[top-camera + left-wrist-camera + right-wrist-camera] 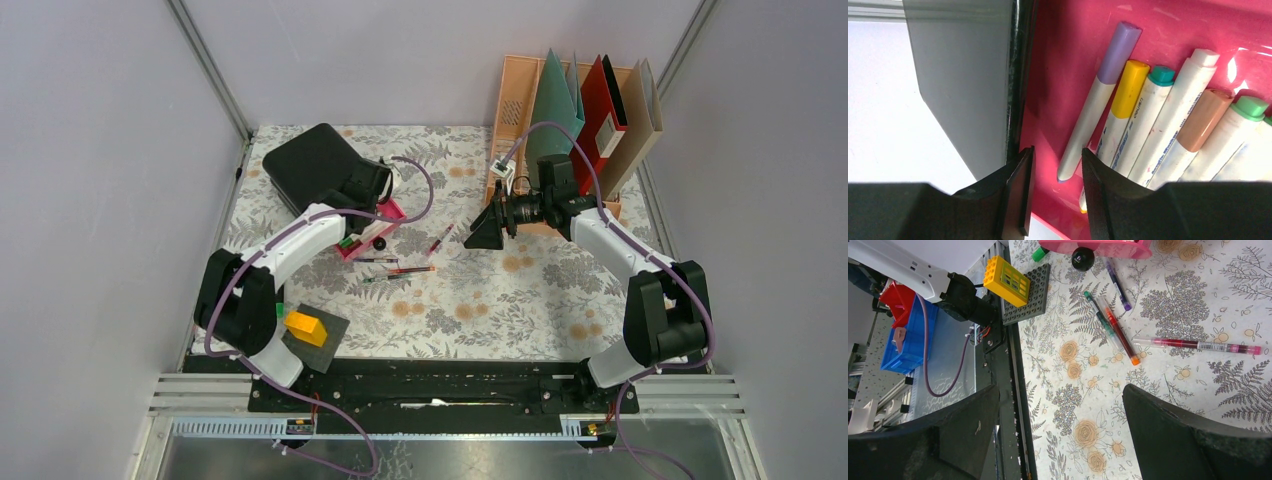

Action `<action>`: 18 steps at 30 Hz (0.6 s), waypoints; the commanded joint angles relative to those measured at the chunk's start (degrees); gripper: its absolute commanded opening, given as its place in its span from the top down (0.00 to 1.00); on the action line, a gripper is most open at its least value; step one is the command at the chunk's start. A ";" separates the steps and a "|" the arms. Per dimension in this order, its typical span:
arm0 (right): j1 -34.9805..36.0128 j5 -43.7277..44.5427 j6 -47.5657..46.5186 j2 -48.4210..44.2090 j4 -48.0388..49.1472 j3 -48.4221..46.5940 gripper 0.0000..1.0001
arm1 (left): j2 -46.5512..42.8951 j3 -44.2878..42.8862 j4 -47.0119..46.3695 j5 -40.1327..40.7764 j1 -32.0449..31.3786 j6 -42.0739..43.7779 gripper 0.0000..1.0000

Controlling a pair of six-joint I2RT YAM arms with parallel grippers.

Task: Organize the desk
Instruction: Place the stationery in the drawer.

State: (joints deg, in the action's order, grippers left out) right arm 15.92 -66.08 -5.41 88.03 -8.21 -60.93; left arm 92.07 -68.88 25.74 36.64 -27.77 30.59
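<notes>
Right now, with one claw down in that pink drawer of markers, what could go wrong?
The left gripper hangs part-open right beside the lilac-capped marker in the pink drawer; lifting away might snag it and flick it out. Loose pens lie on the desk just beyond the open drawer, so a sweeping arm could scatter them.

A black drawer box (318, 165) sits at the far left with its pink drawer (1058, 75) pulled out. The drawer holds markers side by side, among them a purple-capped marker (1108, 75), a yellow-capped marker (1128, 90), a teal-capped marker (1161, 75) and a tan-capped marker (1205, 120). Just in front of the drawer lie a purple pen (1118, 285), a green pen (1100, 315) and a red pen (1118, 332), with a barcoded red-ink pen (1203, 345) apart from them. A yellow brick (306, 327) stands on a dark grey baseplate (335, 335) at the near left. A peach file rack (520, 90) at the far right holds a green folder (555, 100), a red folder (600, 110) and a tan folder (640, 120).
</notes>
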 commanded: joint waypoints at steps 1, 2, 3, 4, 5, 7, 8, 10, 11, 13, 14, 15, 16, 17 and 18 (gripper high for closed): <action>-0.08 -1.24 -1.20 -0.46 0.12 -2.53 0.00 | -2.88 -2.82 0.28 -0.16 -0.49 -4.66 0.55; -0.02 -1.31 -1.19 -0.51 0.04 -2.53 0.00 | -3.76 -2.81 0.62 -1.11 -0.94 -5.60 0.53; -0.06 -1.32 -1.19 -0.49 0.11 -2.53 0.00 | -4.77 -2.57 0.89 -2.20 -1.23 -6.56 0.51; -0.10 -1.33 -1.19 -0.48 0.12 -2.55 0.00 | -5.85 -2.19 0.97 -3.32 -1.51 -7.86 0.48; -0.04 -1.33 -1.18 -0.49 0.09 -2.53 0.00 | -7.11 -1.88 0.98 -4.68 -1.65 -8.83 0.43; -0.02 -1.16 -1.28 -0.47 0.03 -2.53 0.00 | -9.77 -1.10 0.84 -7.58 -1.74 -11.14 0.28; -0.03 -1.09 -1.27 -0.56 -0.02 -2.53 0.00 | -11.15 -0.51 0.59 -8.87 -1.70 -12.12 0.23; -0.07 -0.94 -1.58 -0.60 -0.28 -2.60 0.00 | -13.83 0.83 -0.44 -11.12 -1.63 -13.18 0.15; -0.08 -0.88 -1.68 -0.61 -0.31 -2.62 0.00 | -15.03 1.42 -0.95 -11.76 -1.67 -13.79 0.11; -0.02 -0.79 -2.00 -0.67 -0.61 -2.69 0.00 | -17.37 2.11 -1.49 -12.28 -1.65 -15.04 0.05; -0.01 -0.76 -2.10 -0.71 -0.76 -2.71 0.00 | -18.06 2.24 -1.56 -12.26 -1.67 -15.64 0.02; -0.05 -0.65 -2.19 -0.73 -0.80 -2.71 0.00 | -18.75 2.19 -1.54 -12.34 -1.55 -16.12 0.01; -0.02 -0.58 -2.38 -0.75 -0.93 -2.71 0.00 | -19.42 2.27 -1.67 -12.36 -1.40 -16.83 0.01; -0.02 -0.50 -2.52 -0.83 -1.04 -2.75 0.00 | -19.99 2.23 -1.72 -12.41 -0.99 -17.64 0.01; -0.01 -0.39 -2.95 -0.97 -1.33 -2.83 0.00 | -20.62 2.08 -1.60 -12.67 -0.20 -18.53 0.01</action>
State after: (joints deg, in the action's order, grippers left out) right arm 15.92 -66.06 -6.37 88.03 -8.56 -61.21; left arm 73.71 -67.35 26.48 26.13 -29.43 16.45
